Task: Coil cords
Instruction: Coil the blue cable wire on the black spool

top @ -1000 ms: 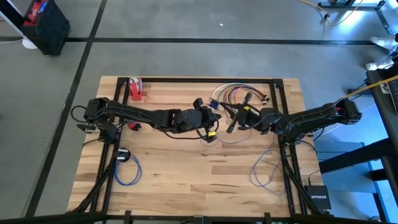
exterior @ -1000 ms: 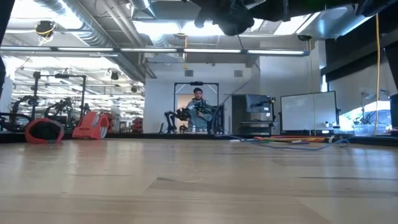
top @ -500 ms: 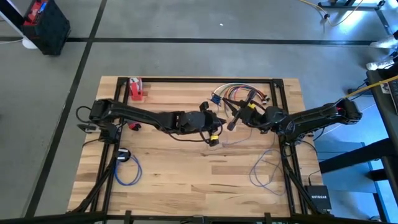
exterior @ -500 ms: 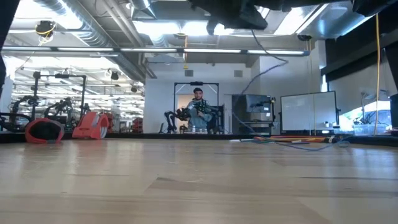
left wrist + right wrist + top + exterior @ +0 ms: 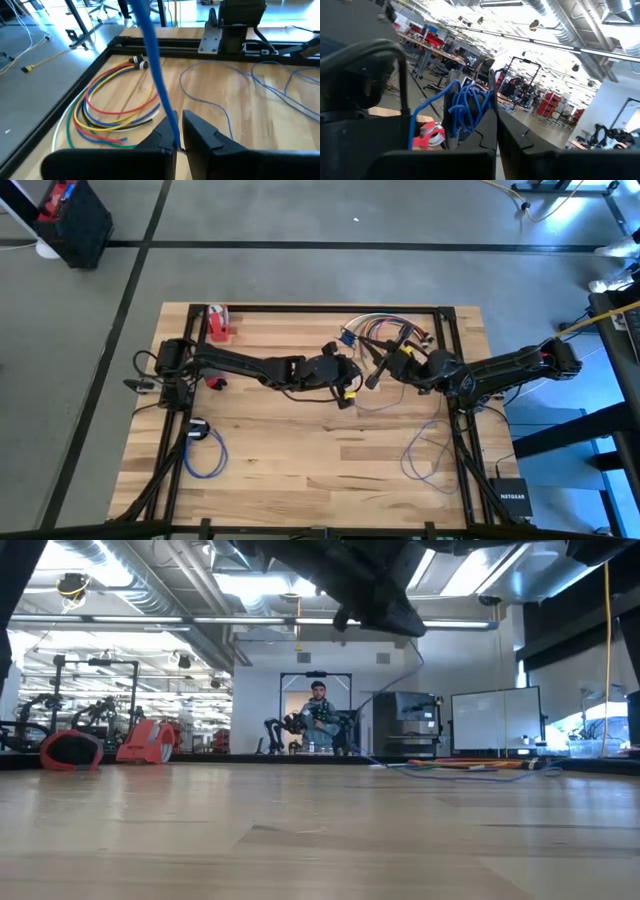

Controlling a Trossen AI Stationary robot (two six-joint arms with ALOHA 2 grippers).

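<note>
My left gripper (image 5: 177, 124) is above the table's middle, shut on a blue cord (image 5: 156, 65). The cord climbs from its fingers toward my right gripper (image 5: 493, 116). That one is raised close by, tipped upward, and shut on a bunch of blue loops (image 5: 467, 106), which also show in the high view (image 5: 347, 336). More blue cord lies in loose loops on the table near the right edge (image 5: 425, 450). A coil of red, yellow, orange and white cords (image 5: 112, 107) lies flat at the far right of the table (image 5: 385, 330). My left gripper pinches a single strand of the blue cord (image 5: 174, 135) between its two fingers. The fingers point slightly downward, and the strand runs straight up out of them, clear of the table. My right gripper pinches the bunch of blue loops (image 5: 481, 102) at one side. Its fingers slant upward. One finger (image 5: 487, 131) hides the exact spot. The loops are lifted clear of the table.
A red tool (image 5: 218, 325) lies at the far left. Near the left edge are a small black disc (image 5: 197, 428) and another blue loop (image 5: 205, 455). Black frame rails (image 5: 320, 308) border the tabletop. A black box (image 5: 510, 498) sits off the near right corner.
My left gripper has sunk and reached farther toward the table's right, closer to my right gripper, still shut on the blue cord. My right gripper has tipped its fingers upward, carrying the blue loops a little toward the far edge.
</note>
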